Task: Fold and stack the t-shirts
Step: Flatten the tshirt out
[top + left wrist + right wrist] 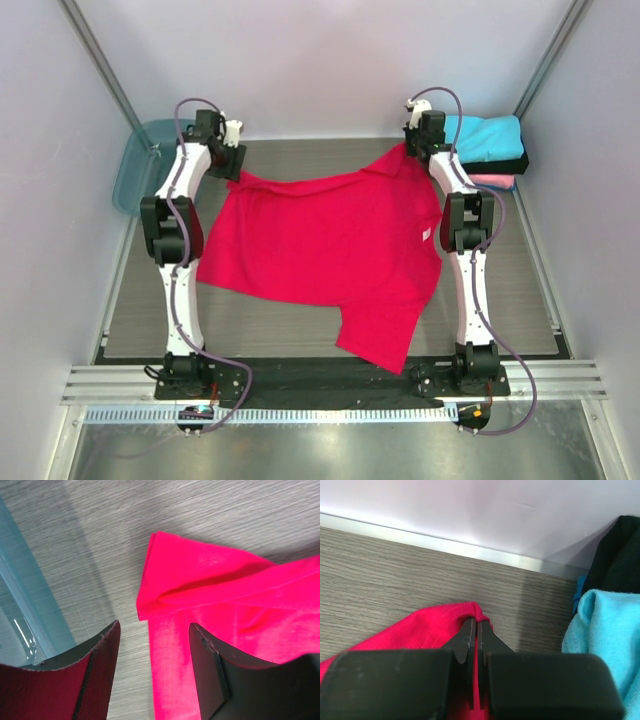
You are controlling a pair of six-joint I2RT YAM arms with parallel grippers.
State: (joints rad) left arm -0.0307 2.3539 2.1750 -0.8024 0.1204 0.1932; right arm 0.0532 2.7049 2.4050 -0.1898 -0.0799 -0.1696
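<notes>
Red t-shirt [320,250] lies spread on surface [300,335], rumpled, one sleeve trailing toward near edge. Right jaws closed, pinching shirt's far-right corner at hem. Left jaws wide open over shirt's far-left corner; that corner lies slack on surface below them, ungripped. Just right of red shirt's far-right corner sits folded stack: cyan t-shirt [490,137] on top, black t-shirt [505,163] beneath, then pink t-shirt [492,181], blue one lowest. Left of red shirt's far-left corner: translucent teal bin [140,165].
</notes>
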